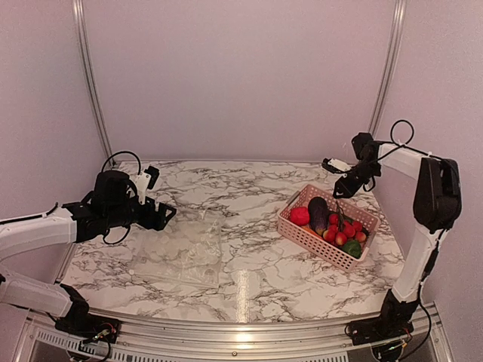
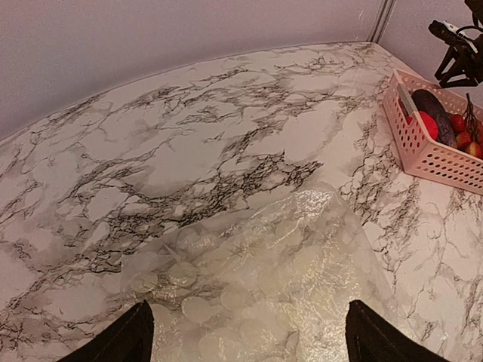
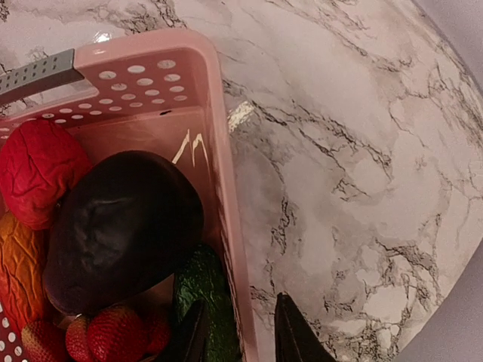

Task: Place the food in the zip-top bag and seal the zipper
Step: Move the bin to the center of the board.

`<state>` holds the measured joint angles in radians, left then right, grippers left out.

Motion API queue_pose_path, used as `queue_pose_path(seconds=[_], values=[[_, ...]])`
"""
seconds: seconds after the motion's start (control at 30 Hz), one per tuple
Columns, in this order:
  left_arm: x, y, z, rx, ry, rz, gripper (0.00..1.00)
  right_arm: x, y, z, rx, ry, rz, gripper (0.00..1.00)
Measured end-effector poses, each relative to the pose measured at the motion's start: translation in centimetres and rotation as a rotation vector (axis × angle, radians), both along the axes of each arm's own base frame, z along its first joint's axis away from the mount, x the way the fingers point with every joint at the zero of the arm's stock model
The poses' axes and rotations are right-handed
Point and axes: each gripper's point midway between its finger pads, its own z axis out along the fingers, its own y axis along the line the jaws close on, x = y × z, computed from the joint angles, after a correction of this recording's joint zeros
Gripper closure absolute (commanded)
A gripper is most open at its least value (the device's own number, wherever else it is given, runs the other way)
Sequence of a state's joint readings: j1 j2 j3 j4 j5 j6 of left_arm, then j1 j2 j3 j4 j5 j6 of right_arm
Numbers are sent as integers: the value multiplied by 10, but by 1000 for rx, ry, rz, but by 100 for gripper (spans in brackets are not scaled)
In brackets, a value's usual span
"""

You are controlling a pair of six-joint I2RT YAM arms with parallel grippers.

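The left end effector [image 1: 164, 215] hangs with fingers wide apart above the left edge of the bag [image 1: 190, 249]. The bag is a clear, crinkled, glossy square with white dots, lying flat on the marble-patterned table [image 1: 249, 188]. To the right, a pink slotted basket [image 1: 317, 240] holds the food [image 1: 332, 222]: a wrinkled red fruit [image 3: 38, 170], a smooth dark eggplant [image 3: 121, 226] and bumpy strawberries [image 3: 113, 335]. Above the basket's far corner, the right end effector [image 1: 343, 185] is narrowly apart and empty.

A marble-patterned table [image 1: 256, 264] sits inside plain pale walls [image 1: 241, 75] with metal corner rails [image 1: 90, 75].
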<state>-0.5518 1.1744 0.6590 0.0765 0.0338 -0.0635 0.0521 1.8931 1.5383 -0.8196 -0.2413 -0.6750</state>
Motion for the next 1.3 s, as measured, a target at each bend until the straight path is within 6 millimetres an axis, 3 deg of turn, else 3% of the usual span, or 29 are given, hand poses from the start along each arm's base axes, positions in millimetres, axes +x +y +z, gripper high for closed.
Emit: queue_pose_path(seconds=[0.37,0.5,0.73,0.77,1.0,1.3], values=[[-1,-1,-1,3,5,-5,10,2,-3,-15,-6,27,-32,82],[-1,-2,-2,4,7,-6,10,1,-3,-18,-1,32,-50,91],[-2,-3,-2,4,7,-10,10,-3,-4,-22,16,30,-106,95],[-2,-4,-3,4,8,-11,10,-5,-5,-21,21,27,-121,100],[1,-4,-2,-2,20,6,10,-34,-15,-21,41,37,-283,100],[14,12,0,-94,69,212,10,-78,-26,-22,100,74,-521,100]])
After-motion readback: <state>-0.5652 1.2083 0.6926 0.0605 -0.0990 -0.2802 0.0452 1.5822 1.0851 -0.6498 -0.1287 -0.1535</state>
